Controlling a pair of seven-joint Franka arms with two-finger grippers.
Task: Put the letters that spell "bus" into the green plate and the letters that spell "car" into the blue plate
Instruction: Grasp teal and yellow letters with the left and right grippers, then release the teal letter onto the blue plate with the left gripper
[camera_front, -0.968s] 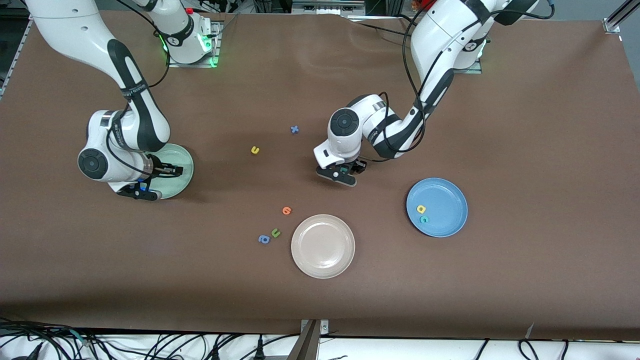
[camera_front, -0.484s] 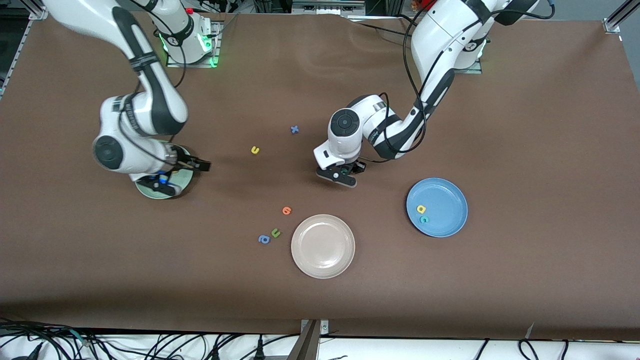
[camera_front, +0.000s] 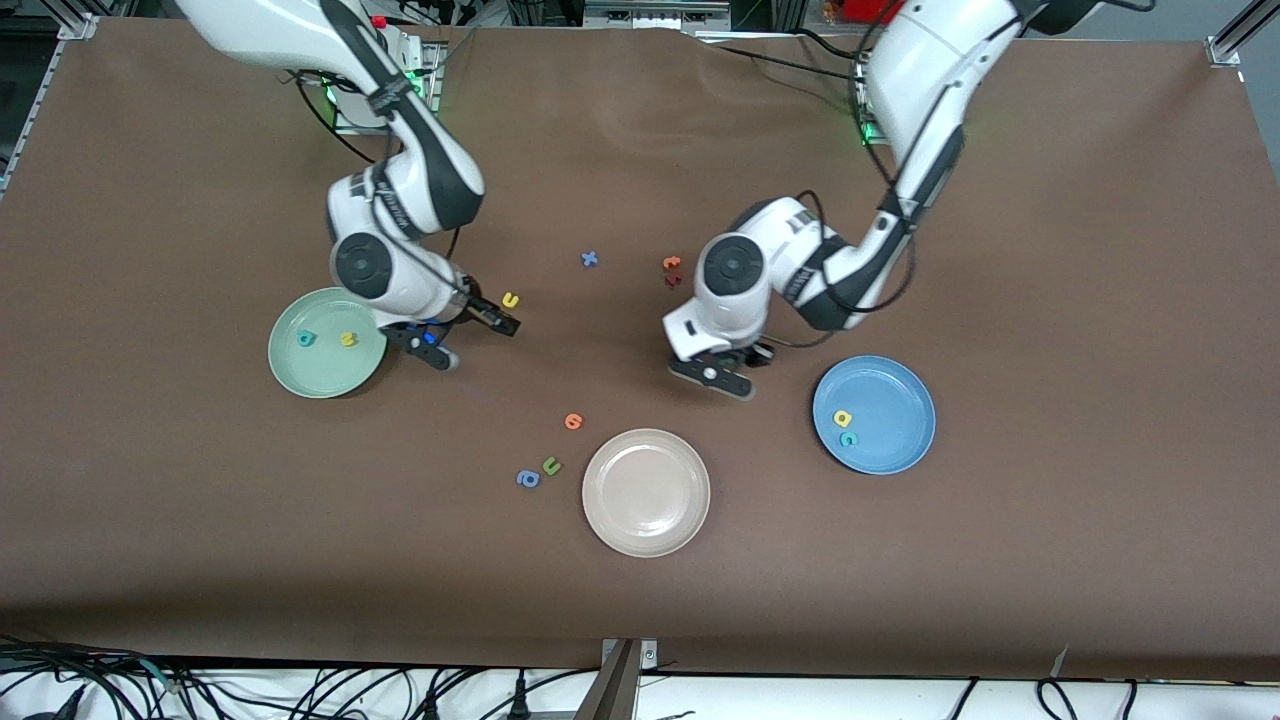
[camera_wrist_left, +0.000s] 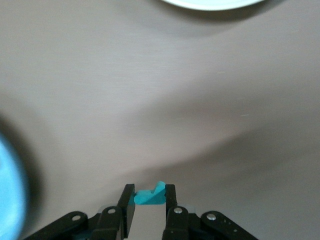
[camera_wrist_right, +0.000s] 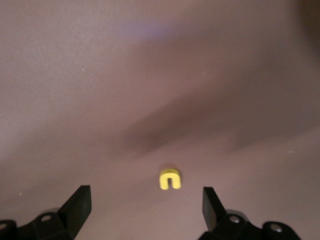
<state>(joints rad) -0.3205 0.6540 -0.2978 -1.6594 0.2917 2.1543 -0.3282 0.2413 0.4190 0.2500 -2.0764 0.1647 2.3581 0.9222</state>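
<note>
My left gripper (camera_front: 722, 372) is shut on a teal "r" (camera_wrist_left: 150, 196) above bare table, between the orange letters and the blue plate (camera_front: 900, 390). That plate holds a yellow "a" (camera_front: 843, 418) and a teal "c" (camera_front: 848, 438). My right gripper (camera_front: 478, 342) is open and empty, just off the green plate (camera_front: 325, 372), with the yellow "u" (camera_front: 511, 299) beside one fingertip. In the right wrist view the "u" (camera_wrist_right: 170, 180) lies ahead of the wide-open right gripper (camera_wrist_right: 146, 200). A teal "b" (camera_front: 306, 339) and a yellow "s" (camera_front: 348, 339) lie in the green plate.
A beige-white plate (camera_front: 646, 530) sits nearest the front camera. Loose letters on the cloth: a blue "x" (camera_front: 590, 259), orange letters (camera_front: 671, 264), an orange one (camera_front: 573, 421), a green "u" (camera_front: 551, 465) and a blue "a" (camera_front: 528, 479).
The right arm swung off the green plate toward the yellow "u", uncovering the "b" and "s". The left gripper closed on the teal "r" and carried it toward the blue plate.
</note>
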